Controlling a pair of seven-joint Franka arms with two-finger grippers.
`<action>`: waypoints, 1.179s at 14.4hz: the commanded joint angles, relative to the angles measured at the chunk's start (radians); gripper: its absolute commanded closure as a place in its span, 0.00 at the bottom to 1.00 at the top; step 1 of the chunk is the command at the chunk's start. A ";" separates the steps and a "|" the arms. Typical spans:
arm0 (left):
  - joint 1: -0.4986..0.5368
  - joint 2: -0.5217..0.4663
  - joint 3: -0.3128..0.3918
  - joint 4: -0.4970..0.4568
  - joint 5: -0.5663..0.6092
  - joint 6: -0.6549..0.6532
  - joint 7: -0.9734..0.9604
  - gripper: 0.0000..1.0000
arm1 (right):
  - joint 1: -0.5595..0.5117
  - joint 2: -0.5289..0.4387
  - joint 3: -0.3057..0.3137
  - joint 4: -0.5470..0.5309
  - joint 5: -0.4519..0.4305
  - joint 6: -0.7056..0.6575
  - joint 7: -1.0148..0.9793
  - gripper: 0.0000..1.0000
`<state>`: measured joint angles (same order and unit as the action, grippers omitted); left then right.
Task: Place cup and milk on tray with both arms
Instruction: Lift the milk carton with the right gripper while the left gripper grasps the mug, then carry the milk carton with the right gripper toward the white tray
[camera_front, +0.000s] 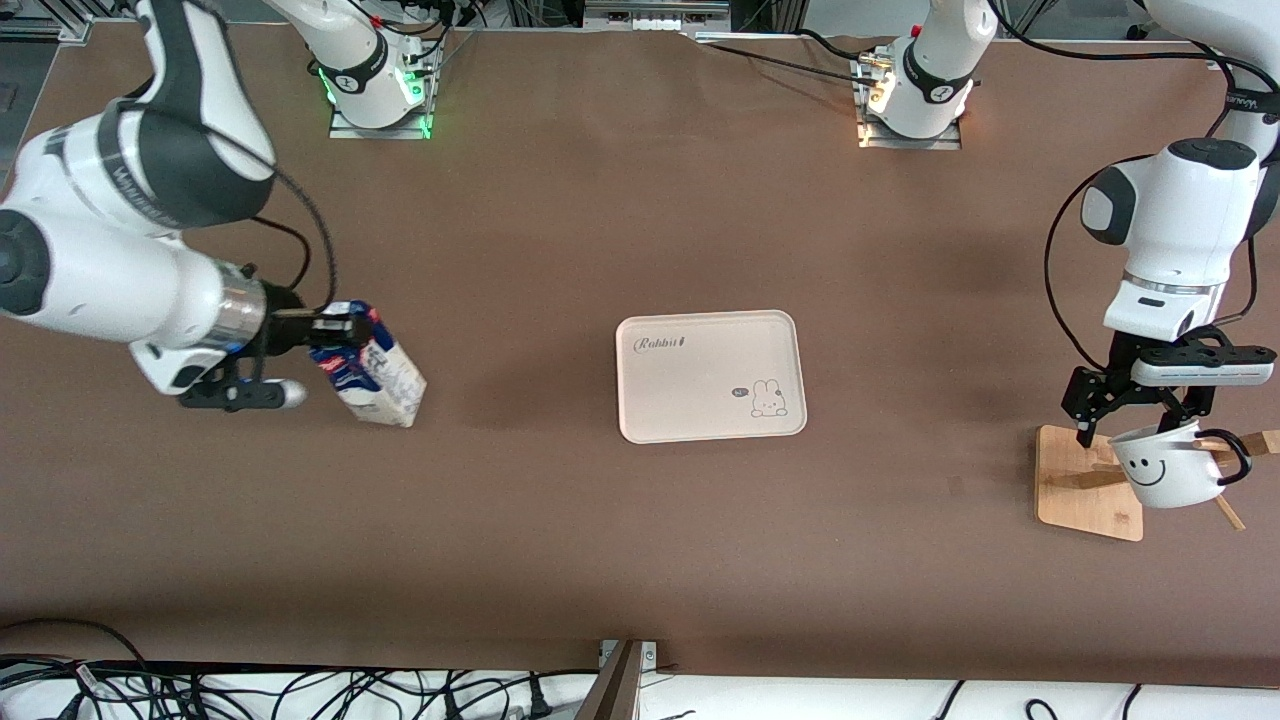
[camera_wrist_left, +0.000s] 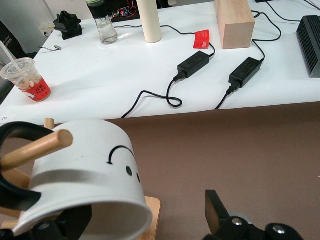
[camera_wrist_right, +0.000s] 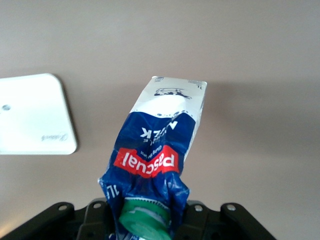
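Both pickups are under way. The right hand (camera_front: 335, 330) clamps the crumpled blue top of the milk (camera_front: 378, 378), which tilts at the right arm's end of the counter (camera_front: 600, 220), its base now clear of the surface. The left hand (camera_front: 1140, 425) straddles the rim of the cup (camera_front: 1165, 466), fingers not visibly closed, the cup hanging on a peg of the wooden rack (camera_front: 1085, 485). The tray (camera_front: 710, 375) sits mid-counter, holding nothing. Next, judging by this: lift the cup clear and carry both inward to the tray.
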<state>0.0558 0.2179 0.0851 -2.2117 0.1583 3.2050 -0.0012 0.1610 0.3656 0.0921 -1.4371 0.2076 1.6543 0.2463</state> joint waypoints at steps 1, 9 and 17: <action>-0.011 0.008 0.015 0.015 0.017 0.004 -0.005 0.00 | 0.041 -0.013 0.052 0.012 -0.002 -0.066 0.102 0.70; -0.010 0.001 0.036 -0.005 0.018 0.004 -0.003 0.70 | 0.223 0.148 0.054 0.260 -0.145 -0.219 0.093 0.70; -0.010 -0.005 0.041 -0.003 0.027 0.004 0.004 1.00 | 0.256 0.211 0.054 0.287 0.036 -0.008 0.140 0.70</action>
<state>0.0516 0.2212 0.1122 -2.2174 0.1583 3.2050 -0.0012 0.4110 0.5463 0.1475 -1.1879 0.2017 1.6322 0.3630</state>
